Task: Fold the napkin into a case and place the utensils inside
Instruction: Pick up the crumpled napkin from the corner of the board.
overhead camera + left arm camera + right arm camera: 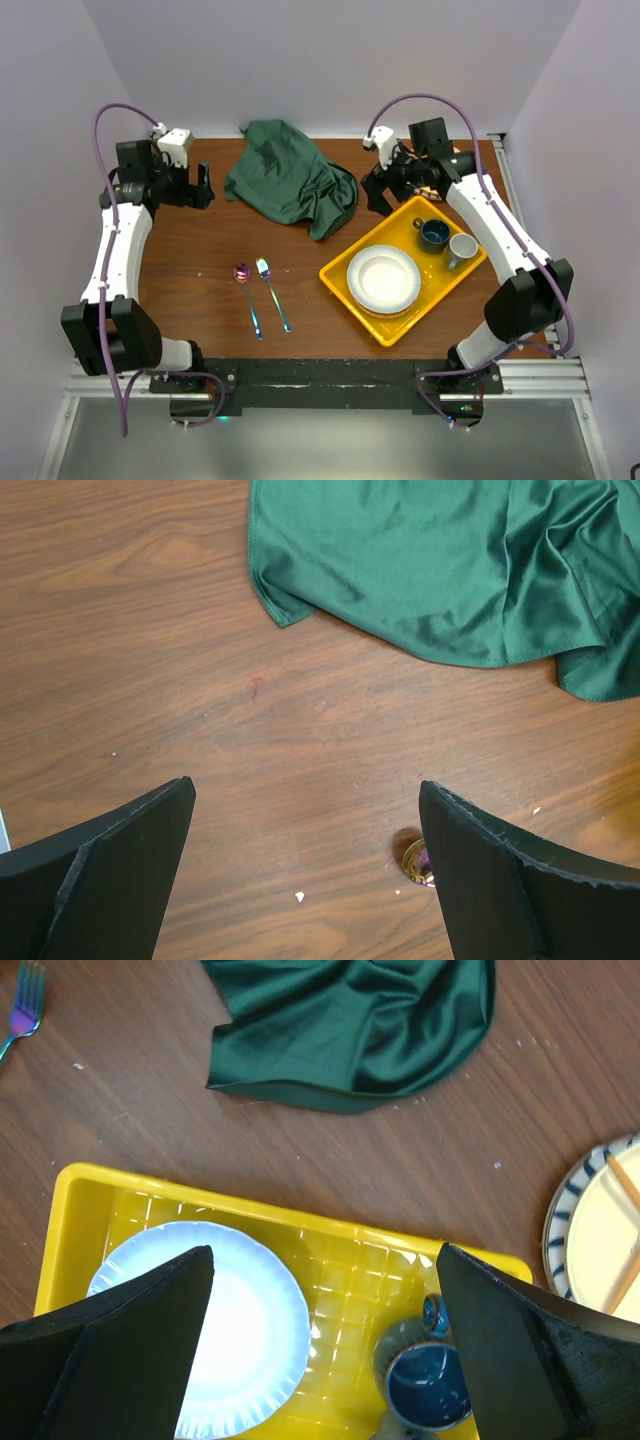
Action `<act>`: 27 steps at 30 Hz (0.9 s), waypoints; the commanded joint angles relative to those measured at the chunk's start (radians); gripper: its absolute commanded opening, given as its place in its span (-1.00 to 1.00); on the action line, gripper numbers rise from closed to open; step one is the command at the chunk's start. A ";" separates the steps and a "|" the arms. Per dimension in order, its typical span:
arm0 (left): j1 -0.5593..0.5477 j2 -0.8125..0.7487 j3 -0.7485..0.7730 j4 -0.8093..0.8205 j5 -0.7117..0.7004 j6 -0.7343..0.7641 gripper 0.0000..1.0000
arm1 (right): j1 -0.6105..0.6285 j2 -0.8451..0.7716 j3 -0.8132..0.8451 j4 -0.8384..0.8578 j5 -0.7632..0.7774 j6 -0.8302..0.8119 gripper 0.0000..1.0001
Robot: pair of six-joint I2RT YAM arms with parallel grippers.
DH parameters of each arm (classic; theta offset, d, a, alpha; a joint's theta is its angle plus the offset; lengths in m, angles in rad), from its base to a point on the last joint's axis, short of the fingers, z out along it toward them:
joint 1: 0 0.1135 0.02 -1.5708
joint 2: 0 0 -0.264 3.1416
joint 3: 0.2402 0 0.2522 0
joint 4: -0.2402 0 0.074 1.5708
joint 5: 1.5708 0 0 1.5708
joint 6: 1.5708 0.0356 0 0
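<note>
Top external view: the large dark green satin cloth napkin [290,180] lies crumpled at twelve o'clock on the brown wooden table [190,270]. The left gripper [204,186] and right gripper [384,197] flank it at nine and three o'clock, both released and empty. The cloth looks light, limp and slippery, so pinching a free corner seems best.

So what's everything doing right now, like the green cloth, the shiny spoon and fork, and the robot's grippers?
napkin: crumpled in a heap, not folded.
spoon: lying flat on the table, beside the fork.
fork: lying flat, nothing holding it.
white plate: empty, in the yellow tray.
blue cup: upright in the tray.
left gripper: open, holding nothing.
right gripper: open, holding nothing, above the tray.
</note>
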 commanded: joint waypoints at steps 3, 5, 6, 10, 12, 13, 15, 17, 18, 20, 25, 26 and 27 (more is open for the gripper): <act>-0.005 -0.036 0.009 0.065 0.007 0.014 1.00 | 0.042 0.057 0.094 -0.004 -0.135 -0.180 0.97; -0.004 -0.041 0.008 0.102 -0.013 0.003 1.00 | 0.056 0.108 0.135 -0.045 -0.154 -0.247 0.97; -0.005 -0.042 0.008 0.116 -0.027 -0.005 1.00 | 0.062 0.126 0.177 -0.053 -0.158 -0.262 0.96; -0.005 -0.041 0.008 0.179 -0.058 -0.019 1.00 | 0.100 0.247 0.309 -0.198 -0.151 -0.446 0.96; -0.005 -0.033 0.008 0.189 -0.039 -0.006 1.00 | 0.130 0.332 0.396 -0.266 -0.123 -0.515 0.97; -0.006 -0.030 0.009 0.200 -0.033 0.006 1.00 | 0.139 0.358 0.425 -0.367 -0.114 -0.620 0.97; -0.004 -0.024 0.012 0.209 -0.016 0.004 1.00 | 0.165 0.416 0.471 -0.421 -0.092 -0.686 0.97; -0.004 -0.024 0.014 0.222 0.004 0.004 1.00 | 0.186 0.436 0.473 -0.447 -0.060 -0.759 0.97; -0.004 -0.022 0.014 0.226 0.007 0.008 1.00 | 0.194 0.442 0.458 -0.447 -0.052 -0.801 0.97; -0.004 -0.022 0.009 0.228 0.014 0.009 1.00 | 0.215 0.445 0.427 -0.420 -0.026 -0.833 0.96; -0.004 -0.013 -0.015 0.226 0.043 0.034 1.00 | 0.255 0.482 0.406 -0.375 -0.002 -0.899 0.87; -0.004 0.000 -0.014 0.220 0.047 0.035 1.00 | 0.266 0.493 0.407 -0.374 0.000 -0.904 0.84; -0.004 0.008 -0.006 0.210 0.045 0.034 1.00 | 0.271 0.501 0.407 -0.372 0.000 -0.919 0.79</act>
